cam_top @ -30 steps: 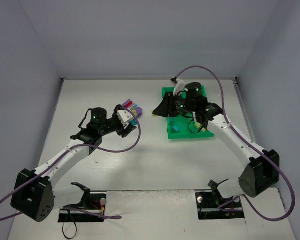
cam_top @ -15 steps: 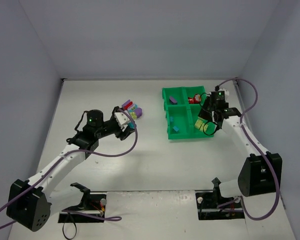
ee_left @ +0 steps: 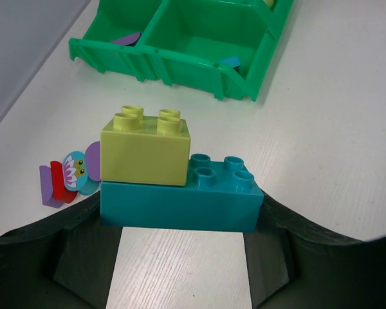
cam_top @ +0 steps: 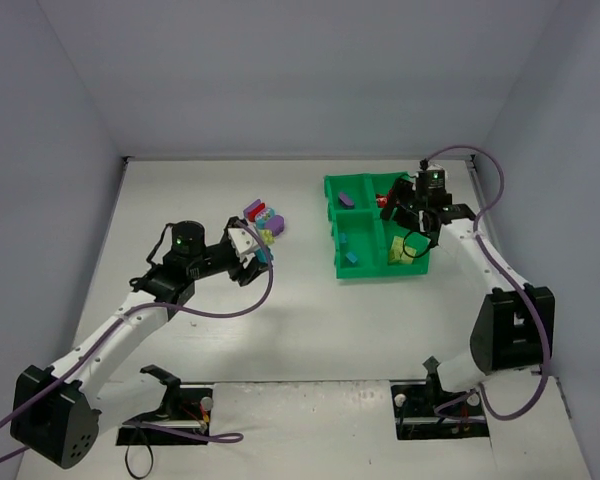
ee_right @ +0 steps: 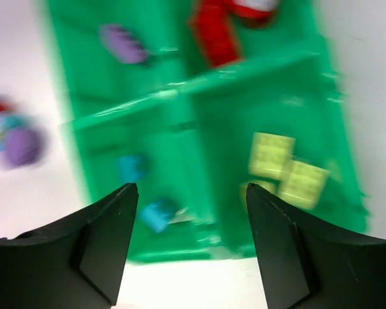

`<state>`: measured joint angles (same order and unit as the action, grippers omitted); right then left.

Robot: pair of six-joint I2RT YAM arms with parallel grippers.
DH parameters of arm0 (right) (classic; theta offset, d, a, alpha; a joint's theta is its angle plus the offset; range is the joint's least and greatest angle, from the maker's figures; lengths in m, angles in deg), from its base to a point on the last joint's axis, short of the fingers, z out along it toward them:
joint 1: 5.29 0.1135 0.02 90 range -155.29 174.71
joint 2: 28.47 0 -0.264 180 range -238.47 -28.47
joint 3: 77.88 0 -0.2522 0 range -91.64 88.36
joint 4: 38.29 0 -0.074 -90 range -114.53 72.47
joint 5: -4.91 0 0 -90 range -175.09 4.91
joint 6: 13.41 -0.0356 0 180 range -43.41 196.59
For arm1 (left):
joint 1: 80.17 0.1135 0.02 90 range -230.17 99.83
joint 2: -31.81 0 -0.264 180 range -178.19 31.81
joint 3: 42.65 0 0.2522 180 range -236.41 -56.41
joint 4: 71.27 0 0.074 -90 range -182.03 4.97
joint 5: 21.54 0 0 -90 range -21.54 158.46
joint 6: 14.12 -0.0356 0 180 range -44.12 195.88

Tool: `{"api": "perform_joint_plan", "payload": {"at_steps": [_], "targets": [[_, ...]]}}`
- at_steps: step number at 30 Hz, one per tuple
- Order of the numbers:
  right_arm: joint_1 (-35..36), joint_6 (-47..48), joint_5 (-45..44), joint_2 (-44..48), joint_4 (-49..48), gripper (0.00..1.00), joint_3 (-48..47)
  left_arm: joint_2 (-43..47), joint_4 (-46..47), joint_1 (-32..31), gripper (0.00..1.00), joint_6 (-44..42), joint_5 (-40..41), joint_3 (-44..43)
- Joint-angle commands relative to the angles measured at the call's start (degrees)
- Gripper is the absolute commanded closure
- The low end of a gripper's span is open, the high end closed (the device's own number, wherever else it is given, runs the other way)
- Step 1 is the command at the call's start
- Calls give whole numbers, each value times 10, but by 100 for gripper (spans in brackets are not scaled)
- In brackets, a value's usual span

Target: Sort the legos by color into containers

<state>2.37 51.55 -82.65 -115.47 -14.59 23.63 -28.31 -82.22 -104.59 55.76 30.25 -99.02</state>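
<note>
Legos are sitting in a loose pile just beyond the left gripper, and the right gripper is hanging over the green tray. Left wrist view: its fingers are clamping a teal brick with a yellow-green brick stuck on top, so those probably need splitting. Right wrist view: fingers spread wide, nothing between them, with sorted yellow-green pieces lying underneath.

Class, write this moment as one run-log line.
left gripper: shut on teal brick, yellow-green brick on top | right gripper: open above tray
</note>
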Motion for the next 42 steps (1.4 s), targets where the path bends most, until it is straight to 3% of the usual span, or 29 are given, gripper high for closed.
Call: {"api": "perform_joint_plan", "payload": {"at_steps": [1,5,11,18,31,34,42], "targets": [[24,22,194,82,-86,36,-28,11,25,-5,100,-4,-29,-28],[94,16,296,97,-126,36,-39,-4,21,-8,100,-15,-37,-47],[194,-39,365,85,-201,28,-57,-25,27,-16,100,-18,-42,-73],[238,-58,375,54,-235,29,-76,-31,26,-20,100,-18,-38,-80],[286,-59,376,15,-245,38,-93,-32,21,-22,100,-18,-33,-85],[289,-57,370,10,-246,43,-92,-32,20,-22,100,-18,-30,-86],[293,-58,378,-3,-245,77,-99,-30,18,-22,100,-21,-24,-85]]}}
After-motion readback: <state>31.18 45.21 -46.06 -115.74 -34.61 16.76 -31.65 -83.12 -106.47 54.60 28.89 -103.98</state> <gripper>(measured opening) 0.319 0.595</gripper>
